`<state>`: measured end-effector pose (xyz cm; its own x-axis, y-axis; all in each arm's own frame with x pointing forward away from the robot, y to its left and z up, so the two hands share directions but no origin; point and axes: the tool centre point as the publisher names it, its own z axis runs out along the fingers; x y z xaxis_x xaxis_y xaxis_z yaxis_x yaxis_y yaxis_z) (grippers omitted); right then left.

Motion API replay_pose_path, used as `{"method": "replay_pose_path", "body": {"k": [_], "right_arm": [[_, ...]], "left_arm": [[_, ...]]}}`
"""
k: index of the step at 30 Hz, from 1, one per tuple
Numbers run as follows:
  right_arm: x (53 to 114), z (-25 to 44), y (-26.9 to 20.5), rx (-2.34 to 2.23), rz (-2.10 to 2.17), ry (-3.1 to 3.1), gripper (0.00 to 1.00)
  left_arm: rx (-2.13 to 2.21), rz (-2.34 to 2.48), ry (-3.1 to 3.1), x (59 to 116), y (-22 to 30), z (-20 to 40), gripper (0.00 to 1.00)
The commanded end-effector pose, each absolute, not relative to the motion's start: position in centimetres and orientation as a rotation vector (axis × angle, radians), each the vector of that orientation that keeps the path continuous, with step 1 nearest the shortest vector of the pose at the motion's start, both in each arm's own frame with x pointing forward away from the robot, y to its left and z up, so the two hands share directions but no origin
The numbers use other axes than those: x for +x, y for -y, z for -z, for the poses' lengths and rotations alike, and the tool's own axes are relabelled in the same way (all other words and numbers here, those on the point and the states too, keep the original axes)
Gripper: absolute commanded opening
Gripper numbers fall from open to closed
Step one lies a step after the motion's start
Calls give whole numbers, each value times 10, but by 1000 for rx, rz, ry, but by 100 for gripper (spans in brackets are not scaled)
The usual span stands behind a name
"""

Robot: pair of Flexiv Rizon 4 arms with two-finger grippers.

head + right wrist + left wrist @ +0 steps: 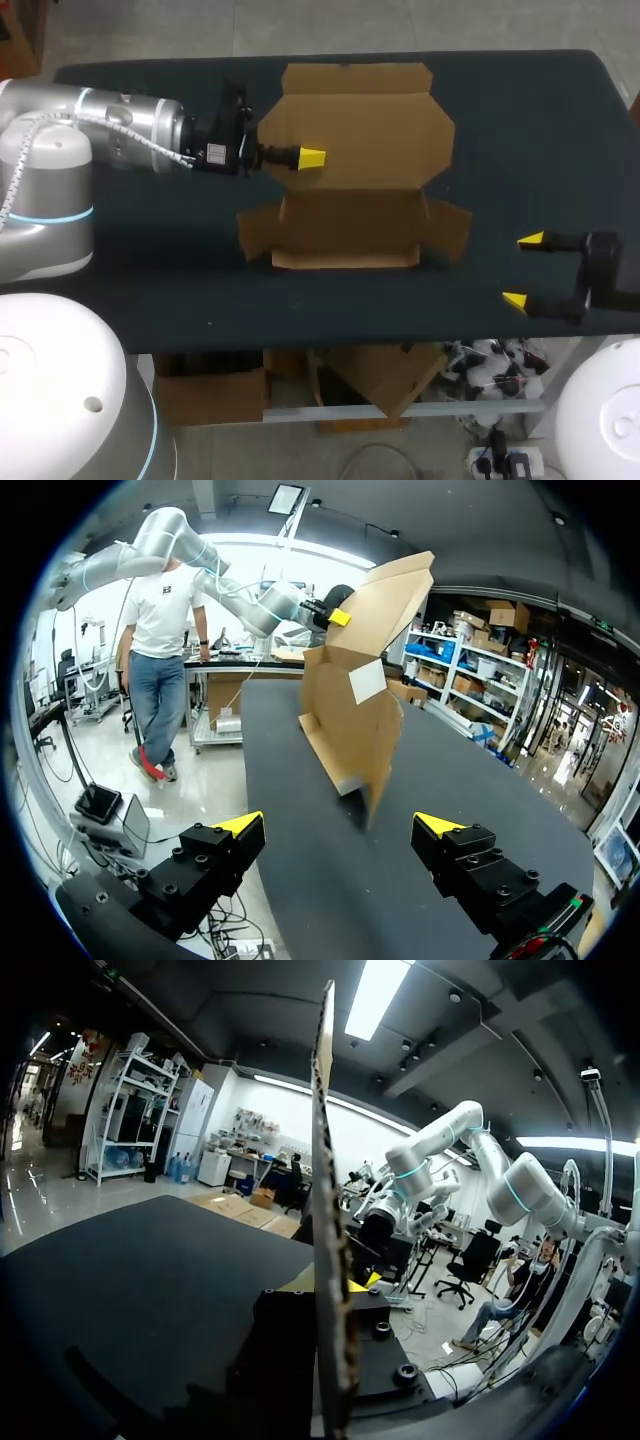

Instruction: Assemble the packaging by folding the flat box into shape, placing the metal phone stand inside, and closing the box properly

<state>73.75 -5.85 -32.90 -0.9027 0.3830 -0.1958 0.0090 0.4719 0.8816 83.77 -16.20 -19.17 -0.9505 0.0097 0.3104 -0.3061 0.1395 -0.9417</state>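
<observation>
L fingers [310, 158]: closed on the cardboard box [350, 215], pinching its lid panel [360, 120] near the panel's side edge. Head view shows one yellow tip [312, 158] on top of the panel; the other is hidden under it. In the L wrist view the panel [325, 1210] runs edge-on straight up from betw. the two dark finger bodies, w/ card against both, and a bit of yellow shows just past it. The R wrist view gives the same grip from across the desk [150, 240]: a yellow tip [340, 616] at the edge of the lid [385, 605], which stands raised and tilted over the base.

Outward from the L fingers, the box base sits just beside them on the robot's side. It is open on top w/ its front wall [345, 259] standing. One side flap [255, 235] lies splayed out under the L arm's end, and the other flap [450, 230] lies on the far side of the base. The base rests on the dark desk.

R fingers [522, 270]: spread wide, nothing held, nothing touched. Both yellow tips point toward the box. The box is well apart from them, w/ only bare desk betw. In the R wrist view the box [350, 720] stands straight ahead of the gap betw. the tips, w/ its near corner toward them, and the L arm is beyond it at lid height.
</observation>
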Motion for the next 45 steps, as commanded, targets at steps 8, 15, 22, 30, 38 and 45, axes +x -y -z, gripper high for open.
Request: {"method": "replay_pose_path", "body": {"k": [8, 15, 22, 30, 38, 45], "right_arm": [[736, 328, 58, 322, -1411, -2348, 100], [731, 327, 52, 329, -1414, -2327, 100], [725, 324, 43, 321, -1411, -2320, 100], [719, 325, 12, 346, -1378, -2328, 25], [715, 328, -18, 410, -1387, -2314, 0], [715, 333, -36, 497, -1445, -2284, 0]], "left_arm": [[279, -1894, 2172, 839, 161, 192, 0], [279, -1892, 2172, 839, 161, 193, 0], [279, -1892, 2172, 839, 161, 193, 0], [279, -1892, 2172, 839, 161, 193, 0], [279, -1892, 2172, 839, 161, 193, 0], [279, -1892, 2172, 839, 161, 193, 0]]}}
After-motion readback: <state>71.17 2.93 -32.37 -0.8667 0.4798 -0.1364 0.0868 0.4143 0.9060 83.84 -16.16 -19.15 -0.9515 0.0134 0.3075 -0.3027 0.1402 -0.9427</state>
